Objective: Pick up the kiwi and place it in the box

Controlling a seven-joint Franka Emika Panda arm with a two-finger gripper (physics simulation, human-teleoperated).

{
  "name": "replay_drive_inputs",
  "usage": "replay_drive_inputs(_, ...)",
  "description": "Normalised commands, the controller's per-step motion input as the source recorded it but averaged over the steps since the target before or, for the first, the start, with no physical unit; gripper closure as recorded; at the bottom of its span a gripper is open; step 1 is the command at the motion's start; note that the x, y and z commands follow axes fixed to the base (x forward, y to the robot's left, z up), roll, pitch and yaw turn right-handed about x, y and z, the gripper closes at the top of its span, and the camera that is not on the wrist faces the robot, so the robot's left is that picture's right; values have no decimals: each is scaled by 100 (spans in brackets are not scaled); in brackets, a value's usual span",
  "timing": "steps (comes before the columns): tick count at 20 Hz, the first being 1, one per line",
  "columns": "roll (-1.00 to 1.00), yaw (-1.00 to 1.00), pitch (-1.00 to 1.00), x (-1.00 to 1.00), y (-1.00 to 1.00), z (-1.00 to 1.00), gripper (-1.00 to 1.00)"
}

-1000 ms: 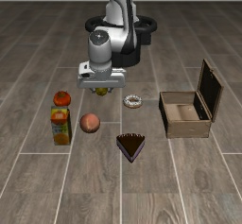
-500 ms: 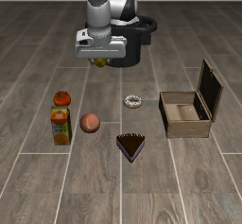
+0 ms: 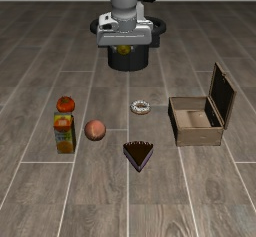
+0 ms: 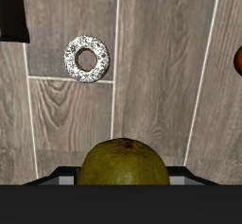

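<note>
The gripper (image 3: 126,45), clamped on the kiwi (image 4: 123,162), holds it high above the floor (image 3: 205,41); next it must carry it over the open box (image 3: 197,122).

Donut (image 3: 141,106), peach (image 3: 95,130), cake wedge (image 3: 138,154), tomato (image 3: 66,104) beside juice carton (image 3: 64,135).

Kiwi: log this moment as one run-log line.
gripper: shut on kiwi | kiwi: held in the air | box: open, kiwi not yet inside | donut: on floor
</note>
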Motion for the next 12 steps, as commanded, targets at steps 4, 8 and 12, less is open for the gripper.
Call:
replay_drive_inputs(4,0,0,0,0,100,0,100)
replay_drive_inputs(8,0,0,0,0,100,0,100)
replay_drive_inputs(12,0,0,0,0,100,0,100)
